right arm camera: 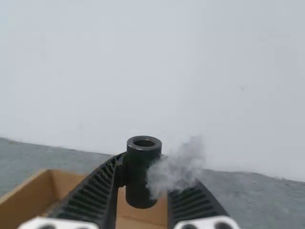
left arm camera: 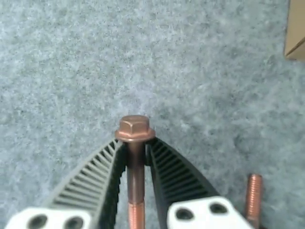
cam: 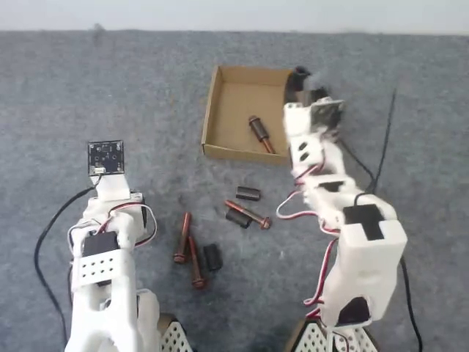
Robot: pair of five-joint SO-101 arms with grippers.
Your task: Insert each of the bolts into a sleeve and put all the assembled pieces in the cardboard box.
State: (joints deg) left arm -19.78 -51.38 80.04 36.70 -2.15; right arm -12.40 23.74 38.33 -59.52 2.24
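— Copper-coloured bolt (left arm camera: 135, 130), where is it now?

— Between the fingers of the left gripper (left arm camera: 136, 145). They pinch its shaft, and the hex head stands out just past the tips, above the grey carpet (left arm camera: 71, 57).

— And the right gripper (right arm camera: 141, 174)?

— Its fingers pinch a black sleeve (right arm camera: 142, 160), which stands upright with the open hole on top. It hangs over the far right corner of the cardboard box (cam: 211, 110).

— Is something inside the box?

— Yes, one assembled piece (cam: 259, 132), a bolt inside a sleeve, lies on the bottom near the front wall.

— What lies on the carpet?

— In front of the box lies a second sleeve (cam: 248, 193), alone. Near it is a third sleeve (cam: 237, 218) with a loose bolt (cam: 253, 215) against it; I cannot tell if this bolt goes into it. Toward the left arm's side, two more bolts (cam: 182, 236) lie close together, nearly parallel. A fourth sleeve (cam: 212, 257) is just beside them.
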